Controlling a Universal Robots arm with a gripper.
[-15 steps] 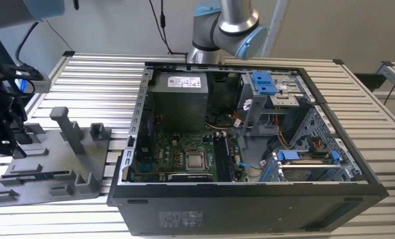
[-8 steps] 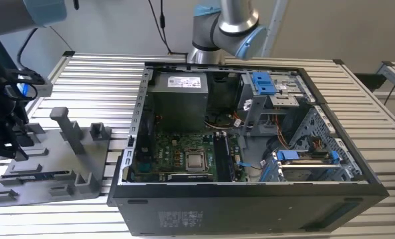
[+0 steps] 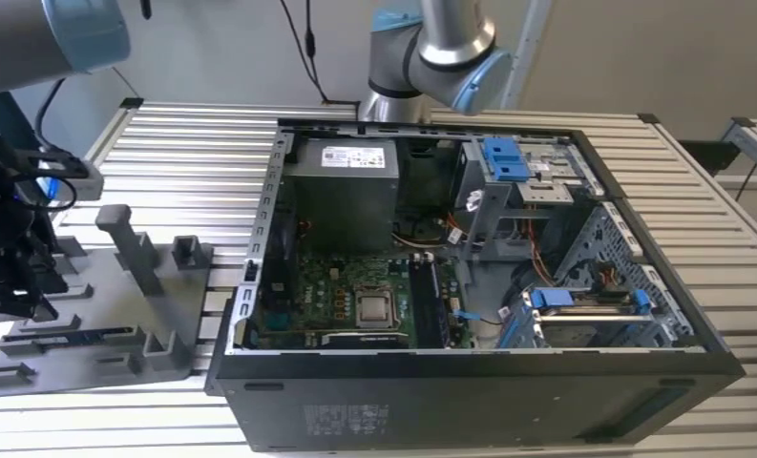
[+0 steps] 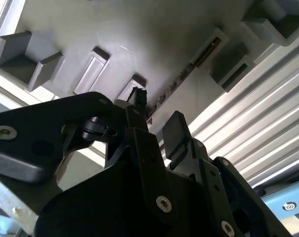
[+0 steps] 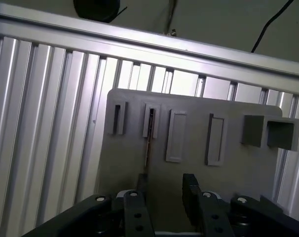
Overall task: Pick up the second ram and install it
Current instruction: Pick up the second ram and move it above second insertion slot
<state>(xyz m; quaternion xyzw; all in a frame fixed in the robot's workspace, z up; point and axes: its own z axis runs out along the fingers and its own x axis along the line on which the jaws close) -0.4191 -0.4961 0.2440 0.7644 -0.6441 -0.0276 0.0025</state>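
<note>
Exterior view first: the gripper (image 3: 22, 296) hangs over the grey fixture plate (image 3: 111, 367) at the view's left, well apart from the open computer case (image 3: 480, 382). The second ram (image 3: 83, 336) stands on edge in a slot of that plate, so nothing is lifted yet. The motherboard (image 3: 340, 296) lies down inside the case. Whether its slots hold anything, I cannot tell. One tall peg rises from the plate just beside the gripper, and the case wall stands between plate and board, both on the slatted table (image 3: 683, 191).

Second wrist view now: the fingers (image 4: 176, 131) are spread apart, empty, and the second ram (image 4: 189, 69) runs away from them along its slot, its near end about level with the gap. I judge the grasp not yet made.

First wrist view: the gripper (image 5: 165, 182) is open above the plate (image 5: 238, 163), and the stick (image 5: 148, 140) is seated in its groove, closer to one finger than the other. Picking up and installing are both left to do
</note>
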